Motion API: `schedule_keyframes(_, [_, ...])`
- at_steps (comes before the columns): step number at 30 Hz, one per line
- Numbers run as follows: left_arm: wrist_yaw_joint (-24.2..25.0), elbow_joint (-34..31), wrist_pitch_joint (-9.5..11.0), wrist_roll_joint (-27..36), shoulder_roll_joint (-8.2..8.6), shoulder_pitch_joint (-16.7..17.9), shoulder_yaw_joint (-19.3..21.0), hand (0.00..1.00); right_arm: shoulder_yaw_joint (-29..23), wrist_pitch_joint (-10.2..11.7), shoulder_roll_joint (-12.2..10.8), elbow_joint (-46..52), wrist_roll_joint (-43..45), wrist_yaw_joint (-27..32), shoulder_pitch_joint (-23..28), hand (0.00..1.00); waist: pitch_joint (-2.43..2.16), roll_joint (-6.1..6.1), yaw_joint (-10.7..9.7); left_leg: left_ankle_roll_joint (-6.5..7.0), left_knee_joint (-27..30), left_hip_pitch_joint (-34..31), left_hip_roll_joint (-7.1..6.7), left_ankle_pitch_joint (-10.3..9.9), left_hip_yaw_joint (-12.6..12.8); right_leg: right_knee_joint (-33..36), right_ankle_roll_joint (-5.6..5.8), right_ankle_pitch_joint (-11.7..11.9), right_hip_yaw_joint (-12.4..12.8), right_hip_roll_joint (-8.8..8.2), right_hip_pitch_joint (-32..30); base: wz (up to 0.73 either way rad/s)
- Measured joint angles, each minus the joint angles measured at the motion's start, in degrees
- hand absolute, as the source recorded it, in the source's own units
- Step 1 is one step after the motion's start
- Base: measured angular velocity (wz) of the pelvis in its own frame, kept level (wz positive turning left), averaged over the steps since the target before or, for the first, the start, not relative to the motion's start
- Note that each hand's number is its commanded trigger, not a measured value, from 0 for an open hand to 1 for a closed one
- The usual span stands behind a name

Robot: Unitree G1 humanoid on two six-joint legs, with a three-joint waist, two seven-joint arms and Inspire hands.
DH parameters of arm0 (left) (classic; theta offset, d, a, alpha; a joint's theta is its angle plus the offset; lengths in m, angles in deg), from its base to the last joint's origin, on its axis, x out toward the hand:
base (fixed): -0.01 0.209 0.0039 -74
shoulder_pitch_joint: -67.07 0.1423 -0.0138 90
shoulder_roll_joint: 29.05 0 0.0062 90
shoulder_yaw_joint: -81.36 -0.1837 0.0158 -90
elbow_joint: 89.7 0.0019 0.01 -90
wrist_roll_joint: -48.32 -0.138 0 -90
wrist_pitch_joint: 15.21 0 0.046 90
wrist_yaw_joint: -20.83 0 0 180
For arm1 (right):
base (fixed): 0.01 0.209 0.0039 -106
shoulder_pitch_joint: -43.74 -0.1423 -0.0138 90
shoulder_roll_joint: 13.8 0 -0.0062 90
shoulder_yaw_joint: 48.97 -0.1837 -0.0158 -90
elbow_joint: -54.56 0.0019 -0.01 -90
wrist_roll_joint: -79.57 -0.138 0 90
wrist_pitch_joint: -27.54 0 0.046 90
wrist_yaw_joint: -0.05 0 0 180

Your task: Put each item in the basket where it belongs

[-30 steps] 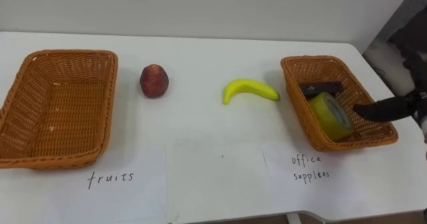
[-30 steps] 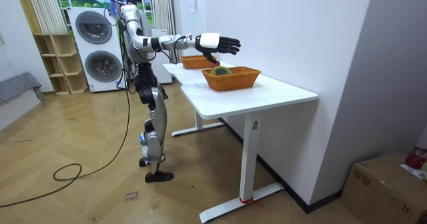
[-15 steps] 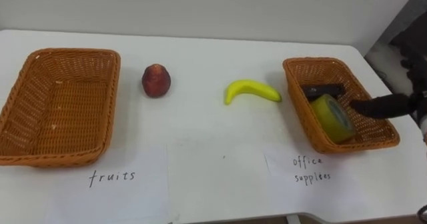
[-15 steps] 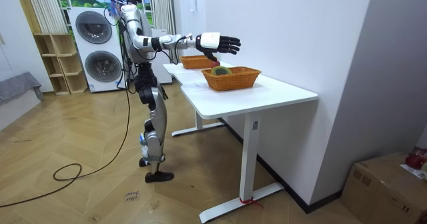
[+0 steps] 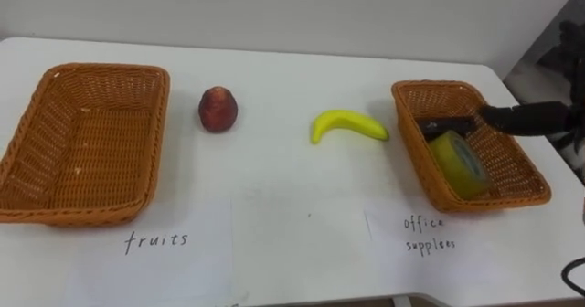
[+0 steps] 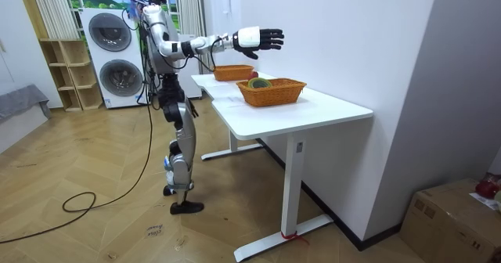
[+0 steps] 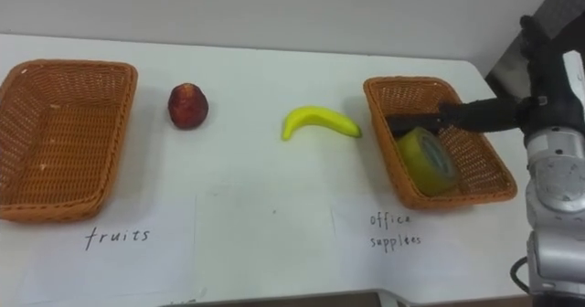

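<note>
- Right hand [image 7: 498,115] hovers above the 3 o'clock woven brown basket [image 5: 413,156], fingers straight and spread, holding nothing.
- That basket holds a yellow tape roll [image 5: 460,161] and a black flat object [image 5: 448,124].
- Curved yellow banana [image 5: 347,124] and round red fruit [image 5: 218,109] lie on the white table [image 5: 274,60] between it and the 9 o'clock woven brown basket [image 5: 157,129].

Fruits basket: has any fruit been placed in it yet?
No, the peach and the banana both lie on the table, outside the fruits basket.
</note>
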Motion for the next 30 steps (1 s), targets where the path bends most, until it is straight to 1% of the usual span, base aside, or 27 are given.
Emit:
schedule_keyframes(4, [0.0, -0.01, 0.4, -0.09, -0.04, -0.28, -0.58, 0.0, 0.87, 0.07, 0.0, 0.31, -2.5, 1.1, -1.1, 0.0, -0.03, -0.01, 1.1, 0.01, 0.04, -0.16, -0.06, 0.01, -0.23, 0.01, 0.01, -0.01, -0.74, -0.14, -0.07, 0.03])
schedule_keyframes(7, [0.02, -0.02, 0.4, -0.26, -0.05, 0.15, -0.56, 0.0, 1.04, 0.12, 0.0, 2.01, -3.6, 1.84, -1.12, 0.0, -0.17, -0.2, 2.01, 0.01, 0.1, -0.5, -0.05, 0.0, -0.38, -0.03, 0.01, -0.01, -1.0, -0.19, -0.25, 0.03])
schedule_keyframes(9, [0.05, -0.02, 0.35, -0.58, -0.16, 0.96, -0.55, 0.0, 1.37, 0.14, 0.0, 2.9, -3.45, 2.17, -1.87, 0.0, -0.17, -0.2, 2.17, 0.01, 0.12, -0.57, -0.05, 0.0, -0.43, -0.06, 0.01, -0.01, -1.1, -0.19, -0.25, 0.04])
schedule_keyframes(12, [0.37, 0.26, -0.13, -0.63, -0.69, 2.49, -0.77, 0.0, 2.91, 0.14, 0.05, 2.86, -3.31, 2.97, -4.63, 0.0, -0.2, -0.3, 2.13, 0.0, 0.16, -0.7, -0.05, 0.01, -0.91, -0.09, 0.01, -0.01, -1.52, -0.19, -0.22, 0.06])
schedule_keyframes(13, [0.43, 0.27, -0.28, -0.66, -0.83, 2.74, -0.73, 0.0, 3.32, 0.15, 0.39, 2.86, -3.15, 3.15, -4.97, 0.0, -0.33, -0.48, 2.27, 0.0, 0.2, -0.79, -0.07, 0.01, -1.29, -0.12, 0.01, -0.01, -1.87, -0.18, -0.15, 0.14])
schedule_keyframes(15, [0.53, 0.26, -0.86, -0.65, -1.02, 2.91, -0.73, 0.0, 5.21, 0.15, 1.35, 2.86, -3.14, 3.39, -4.99, 0.0, -0.39, -0.56, 2.83, 0.0, 0.23, -0.84, -0.07, 0.01, -1.6, -0.12, 0.01, -0.01, -2.3, -0.17, -0.12, 0.09])
schedule_keyframes(16, [0.91, 0.26, -1.23, -0.65, -1.14, 2.89, -0.7, 0.0, 6.45, 0.13, 1.82, 2.86, -3.06, 3.36, -4.98, 0.0, -0.54, -0.88, 3.35, 0.0, 0.24, -0.93, -0.07, 0.01, -1.6, -0.17, 0.01, -0.01, -2.37, -0.13, -0.17, 0.0])
schedule_keyframes(18, [1.24, 0.24, -1.56, -0.65, -1.21, 2.9, -0.7, 0.0, 7.75, 0.09, 2.36, 2.86, -3.04, 2.86, -4.98, 0.0, -0.52, -0.97, 3.83, 0.0, 0.3, -1.18, -0.1, 0.01, -1.76, -0.25, 0.01, -0.01, -2.66, -0.1, -0.25, 0.08])
schedule_keyframes(19, [1.3, 0.24, -1.71, -0.65, -1.29, 3.02, -0.7, 0.0, 8.42, 0.08, 2.42, 2.87, -3.04, 2.76, -4.99, 0.0, -0.59, -1.32, 3.91, 0.0, 0.57, -1.61, -0.13, 0.01, -2.13, -0.25, 0.01, -0.01, -3.34, -0.21, -0.31, 0.16])
schedule_keyframes(20, [1.3, 0.24, -1.74, -0.64, -1.41, 2.98, -0.7, 0.0, 8.81, 0.07, 2.46, 2.87, -3.05, 2.72, -4.99, 0.0, -0.5, -1.41, 3.92, 0.0, 0.62, -1.74, -0.13, 0.01, -2.37, -0.25, 0.01, -0.01, -3.8, -0.26, -0.33, 0.16])
schedule_keyframes(22, [1.3, 0.27, -2.08, -0.59, -1.82, 2.95, -0.68, 0.0, 9.63, -0.02, 2.46, 3.01, -3.05, 2.18, -4.99, 0.0, -0.67, -1.83, 4.51, 0.0, 0.91, -2.64, -0.13, 0.01, -2.61, -0.25, 0.01, 0.0, -3.94, -0.26, -0.99, 0.06])
schedule_keyframes(24, [1.31, 0.27, -2.18, -0.59, -1.91, 2.84, -0.68, 0.0, 9.69, -0.02, 2.46, 3.18, -3.03, 2.18, -4.99, 0.0, -0.61, -1.92, 5.02, 0.0, 0.98, -2.77, -0.15, 0.01, -2.72, -0.29, 0.01, 0.0, -3.98, -0.29, -1.06, 0.03])
schedule_keyframes(26, [1.34, 0.27, -2.22, -0.6, -2.02, 2.71, -0.7, 0.0, 9.77, -0.02, 2.46, 3.17, -2.58, 2.18, -4.99, 0.0, -0.54, -1.91, 5.06, 0.0, 1.05, -3.03, -0.21, 0.01, -3.2, -0.3, 0.01, 0.0, -3.99, -0.33, -1.15, 0.09])
schedule_keyframes(30, [1.44, 0.65, -2.24, -0.68, -2.67, 1.9, -0.54, 0.0, 12.03, 0.05, 2.47, 3.22, 1.78, 2.04, -4.99, 0.0, -0.51, -1.88, 5.5, -0.01, 1.12, -3.77, -0.16, 0.01, -3.18, -0.26, 0.0, 0.0, -3.9, -0.29, -1.9, 0.0])
